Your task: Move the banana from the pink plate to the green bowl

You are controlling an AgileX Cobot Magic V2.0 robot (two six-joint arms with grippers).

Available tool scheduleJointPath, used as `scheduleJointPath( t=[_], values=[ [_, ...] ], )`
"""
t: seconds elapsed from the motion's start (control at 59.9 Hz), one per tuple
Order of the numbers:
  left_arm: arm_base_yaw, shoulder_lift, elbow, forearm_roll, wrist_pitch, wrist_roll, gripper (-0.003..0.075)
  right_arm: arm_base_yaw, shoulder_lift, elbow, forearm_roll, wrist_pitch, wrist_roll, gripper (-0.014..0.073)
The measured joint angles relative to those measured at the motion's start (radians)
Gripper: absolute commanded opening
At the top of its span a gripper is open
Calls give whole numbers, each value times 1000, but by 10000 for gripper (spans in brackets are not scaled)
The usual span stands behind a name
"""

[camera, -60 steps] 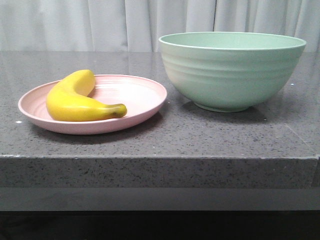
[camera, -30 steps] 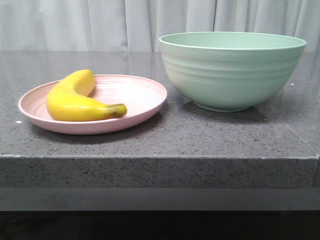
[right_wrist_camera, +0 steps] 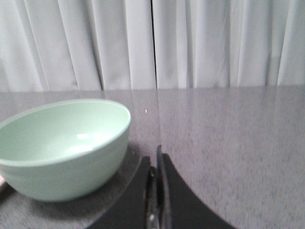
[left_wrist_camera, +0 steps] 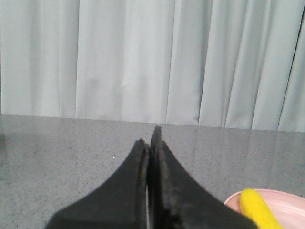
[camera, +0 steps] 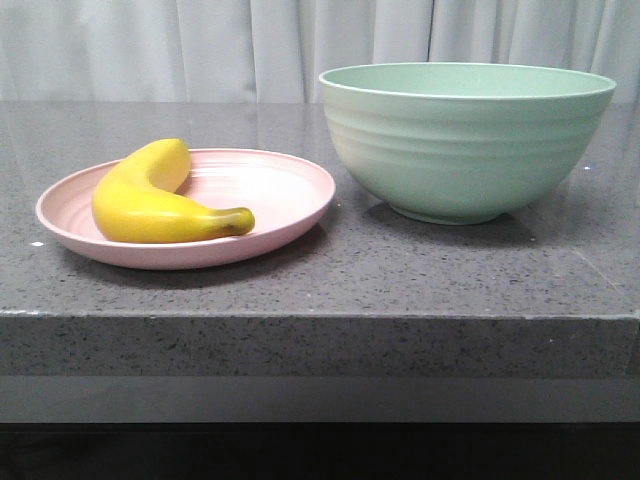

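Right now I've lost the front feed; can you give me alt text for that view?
A yellow banana lies on a pink plate at the left of a dark speckled counter, its stem tip pointing right. A large empty-looking green bowl stands just right of the plate; no gripper shows.

left pincer (left_wrist_camera: 150,138): all matte black, two fingers that start wide and taper up to thin pointy tips, one tip a bit taller than the other
left finger surface (left_wrist_camera: 119,191): kinda rough, slightly grainy black, inner edges look a little worn
right pincer (right_wrist_camera: 156,160): same black, two curved fingers narrowing to slim tips
right finger seam (right_wrist_camera: 151,210): thin greyish strip runs down between the fingers, small pale spot low down
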Motion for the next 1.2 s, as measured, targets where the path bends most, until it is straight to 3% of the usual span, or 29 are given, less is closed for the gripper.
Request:
scheduleJointPath(
  t=[0.2, 0.367, 0.418, 0.484, 0.635, 0.718, 0.802, 1.203],
  values=[
    [0, 261, -223, 0, 144, 0, -20, 0, 200, -208, 0, 73, 0, -87],
    [0, 348, -257, -5, 211, 0, 1, 0, 284, -253, -2, 78, 0, -83],
    [0, 350, -257, -5, 216, 0, 51, 0, 286, -253, -2, 78, 0, -57],
    [0, 350, -258, -5, 218, 0, 176, 0, 288, -253, -2, 78, 0, 23],
    [0, 350, -258, -5, 234, 0, 539, 0, 288, -253, -2, 80, 0, 342],
    [0, 350, -258, -5, 240, 0, 648, 0, 288, -253, -2, 82, 0, 496],
    [0, 350, -258, -7, 241, 0, 653, 0, 288, -253, -2, 84, 0, 547],
    [0, 410, -297, -51, 319, 0, 637, 0, 288, -253, -4, 92, 0, 542]
  ],
)
